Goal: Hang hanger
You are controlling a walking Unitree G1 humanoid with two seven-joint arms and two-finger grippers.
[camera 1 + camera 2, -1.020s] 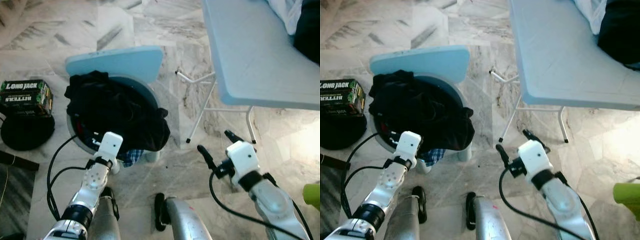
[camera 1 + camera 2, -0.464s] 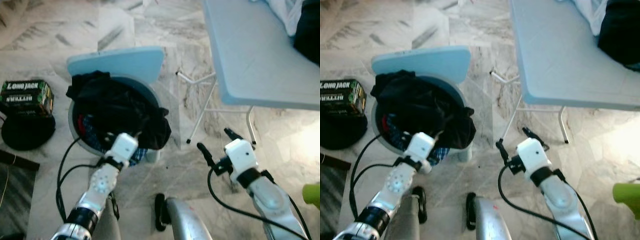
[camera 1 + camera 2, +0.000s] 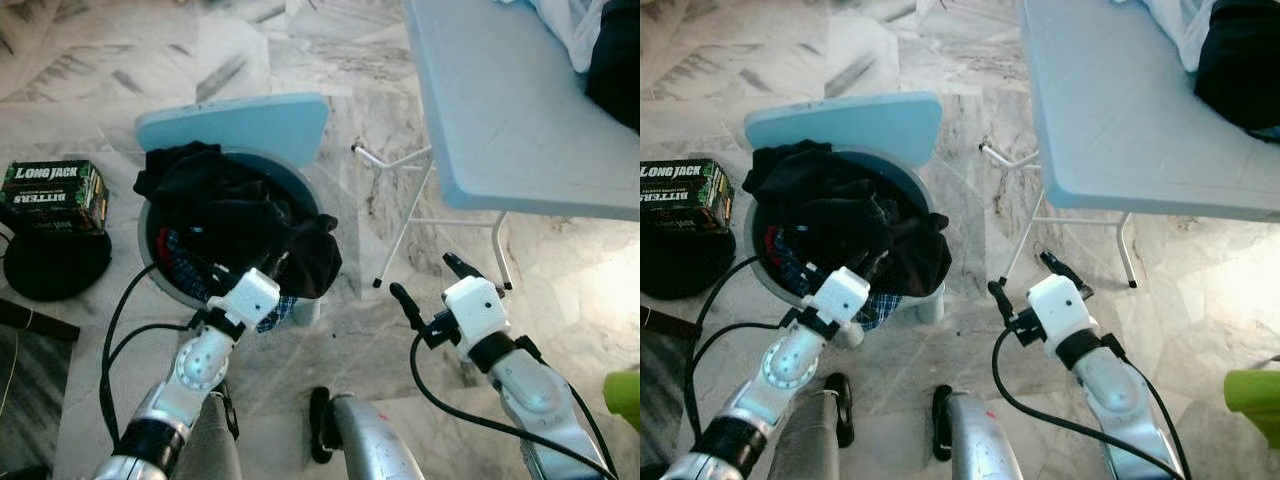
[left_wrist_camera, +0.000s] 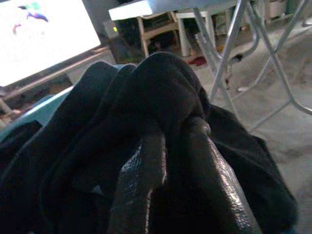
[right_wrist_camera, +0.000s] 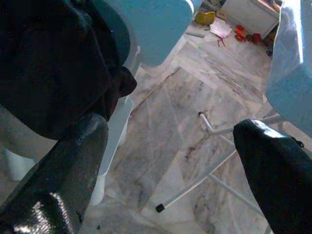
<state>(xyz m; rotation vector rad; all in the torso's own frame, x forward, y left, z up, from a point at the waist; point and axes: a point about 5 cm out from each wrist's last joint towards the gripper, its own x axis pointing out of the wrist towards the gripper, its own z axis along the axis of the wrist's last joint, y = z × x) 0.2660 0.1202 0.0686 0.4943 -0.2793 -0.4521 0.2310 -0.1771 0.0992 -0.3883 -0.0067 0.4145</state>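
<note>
The left gripper [image 4: 168,146] has moved forward over the round pale-blue plastic laundry basket [image 3: 308,205], fingers now clenched on soft crumpled black cloth [image 3: 235,215]. Beside the basket, the right gripper [image 3: 427,287] hovers with fingers spread above veined marble floor [image 3: 350,330].

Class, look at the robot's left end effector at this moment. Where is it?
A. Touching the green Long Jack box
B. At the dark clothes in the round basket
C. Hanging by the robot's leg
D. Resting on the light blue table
B: the left end effector is at the basket, its fingers pressed together into the black clothing.
</note>
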